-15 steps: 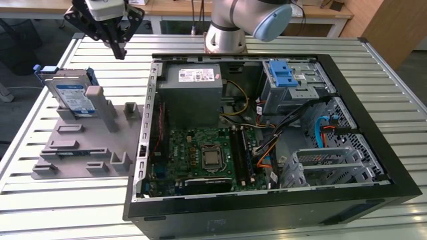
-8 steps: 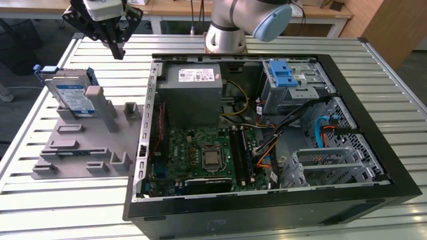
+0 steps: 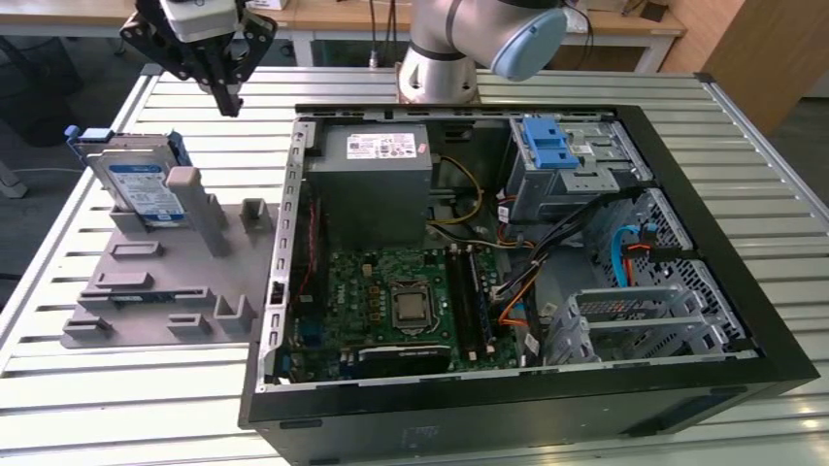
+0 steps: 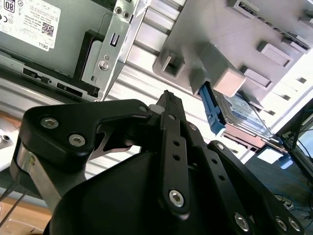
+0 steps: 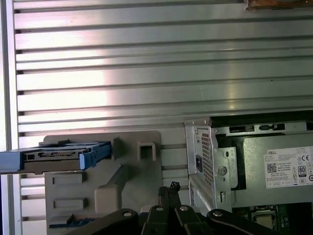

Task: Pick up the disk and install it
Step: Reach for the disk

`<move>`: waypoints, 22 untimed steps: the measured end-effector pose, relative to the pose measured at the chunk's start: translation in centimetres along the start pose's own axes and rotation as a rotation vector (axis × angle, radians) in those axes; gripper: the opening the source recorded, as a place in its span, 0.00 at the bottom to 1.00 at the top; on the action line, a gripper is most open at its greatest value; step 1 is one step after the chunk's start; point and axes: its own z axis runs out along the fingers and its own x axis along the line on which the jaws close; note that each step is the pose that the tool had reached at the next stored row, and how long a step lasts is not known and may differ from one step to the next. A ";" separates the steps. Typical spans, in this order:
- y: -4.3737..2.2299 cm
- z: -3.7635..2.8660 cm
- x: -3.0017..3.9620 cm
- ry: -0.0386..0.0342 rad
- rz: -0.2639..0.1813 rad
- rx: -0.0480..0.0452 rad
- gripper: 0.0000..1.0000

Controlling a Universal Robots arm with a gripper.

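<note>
Standing disk (image 3: 143,189) in grey fixture (image 3: 146,283)

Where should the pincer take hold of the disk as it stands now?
Probably take the disk by its free upper end, from above, pinching across its two flat faces. It stands on edge, tilted, in the grey holder; its lower end is seated and a post stands in front of its labelled face.

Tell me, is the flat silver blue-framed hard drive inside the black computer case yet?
Out: the disk stands on the grey fixture plate, beside the case.
</note>
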 end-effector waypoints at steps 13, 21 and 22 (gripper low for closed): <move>-0.21 0.10 2.59 0.0009 0.000 0.0001 0.11; -0.25 0.19 4.70 0.0020 0.000 0.0002 0.11; -0.26 0.21 5.00 0.0022 0.000 0.0003 0.11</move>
